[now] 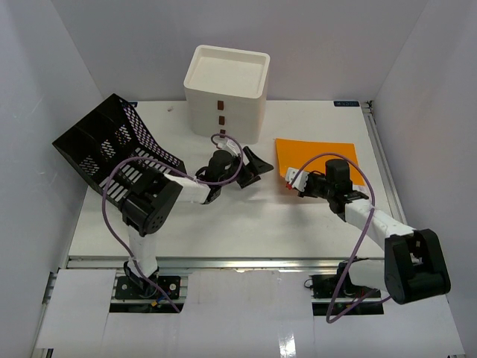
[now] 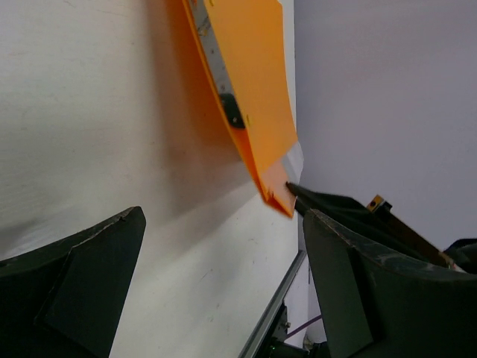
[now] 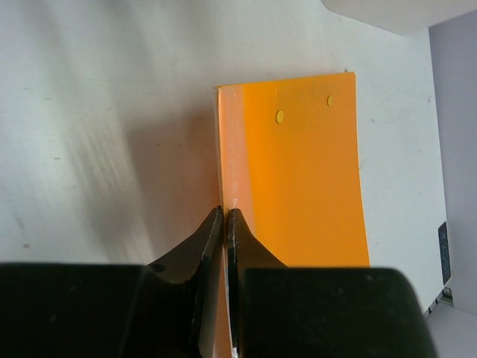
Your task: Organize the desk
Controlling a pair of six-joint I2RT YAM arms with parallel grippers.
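Right pincer (image 3: 226,212): jaws pressed together on the left edge of the orange folder (image 3: 305,171); a thin strip of that edge is seen between the tips. In the left wrist view the pinched corner is shown raised off the desk (image 1: 246,224), the sheet bowed and a shadow cast beneath it.
Left pincer (image 1: 250,168): jaws spread wide, nothing between them; placed at the centre of the top view, left of the folder and apart from it.
Orange folder: found right of centre in the top view.
Desk: white tabletop filling the middle of the top view, a metal rail along its lower edge.
Drawer box (image 1: 226,89): white, three brown handles, stood at upper centre.
Mesh rack (image 1: 112,145): black, tilted, at the left side.
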